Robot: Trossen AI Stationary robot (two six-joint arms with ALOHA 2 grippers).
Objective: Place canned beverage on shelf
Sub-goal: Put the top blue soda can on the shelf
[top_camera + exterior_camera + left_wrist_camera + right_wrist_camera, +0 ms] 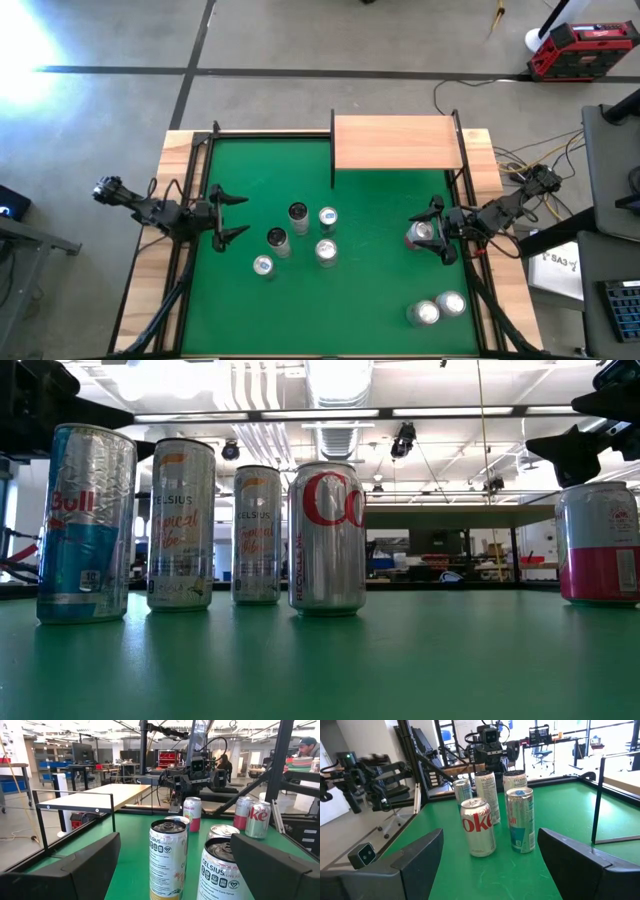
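Note:
A pink-and-white can [421, 235] stands upright on the green felt at the right; it also shows in the low view [598, 545] and in the left wrist view [192, 812]. My right gripper [438, 232] is open and hovers just above this can without touching it. The can is out of the right wrist view. The pale-wood shelf [397, 142] stands on thin black posts at the far edge, right of the middle. My left gripper [238, 216] is open and empty near the table's left edge, facing a group of cans [298, 238].
Several cans stand upright in the table's middle: a Red Bull [85, 525], two Celsius cans [181, 525] and a Coke can [326, 538] among them. Two more cans [437, 308] stand at the near right corner. Wooden rims run along the table's sides.

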